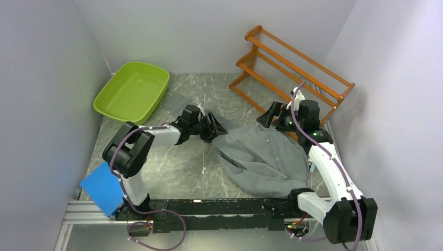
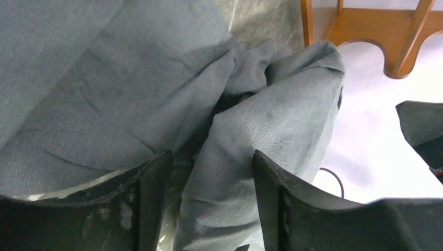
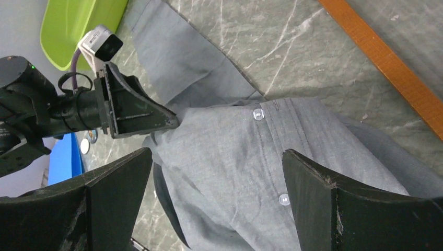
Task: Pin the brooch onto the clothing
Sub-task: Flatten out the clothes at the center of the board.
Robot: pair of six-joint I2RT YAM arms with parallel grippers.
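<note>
The clothing (image 1: 261, 157) is a dark-grey shirt lying crumpled on the marble table, its pale buttons facing up (image 3: 235, 157). One sleeve stretches toward the green tub. My left gripper (image 1: 214, 128) is at the shirt's left edge. Its jaws (image 2: 211, 157) stand apart around a raised fold of the cloth (image 2: 130, 78), and the right finger touches it. My right gripper (image 1: 270, 114) hovers open above the button placket (image 3: 217, 154) and holds nothing. I cannot pick out the brooch. A small pale round thing (image 3: 84, 146) lies on the table beyond the left gripper; I cannot tell what it is.
A lime-green tub (image 1: 133, 91) stands at the back left. An orange wooden rack (image 1: 292, 68) sits at the back right, close behind the right gripper. A blue box (image 1: 102, 188) rests beside the left arm's base. Walls close in on both sides.
</note>
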